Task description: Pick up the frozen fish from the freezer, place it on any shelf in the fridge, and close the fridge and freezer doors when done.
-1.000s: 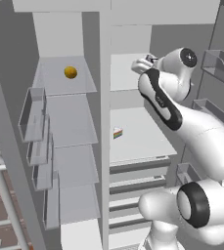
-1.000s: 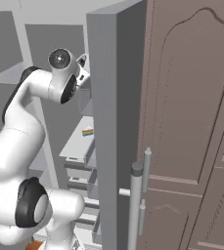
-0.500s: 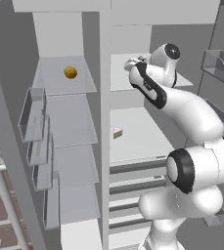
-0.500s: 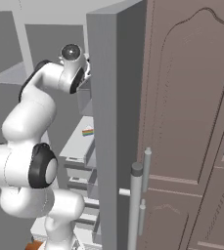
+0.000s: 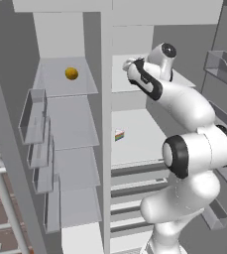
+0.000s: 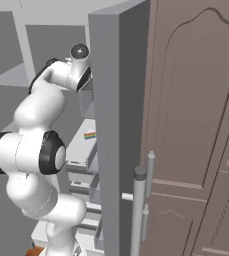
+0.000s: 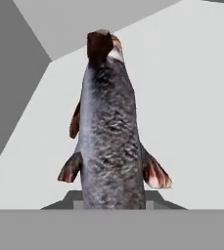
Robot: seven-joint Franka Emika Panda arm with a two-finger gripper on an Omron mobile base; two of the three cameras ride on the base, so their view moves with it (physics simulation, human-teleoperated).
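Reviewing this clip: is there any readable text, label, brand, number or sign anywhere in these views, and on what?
None: no readable word, number, brand or sign shows in any view.
The small rainbow-striped item on the fridge shelf carries only colour bands, too small to tell any print.
The fish, the orange ball and the brown cabinet door bear no lettering.

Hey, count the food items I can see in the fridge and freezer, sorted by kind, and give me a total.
Frozen fish: 1
Orange: 1
Rainbow cake slice: 1
Total: 3
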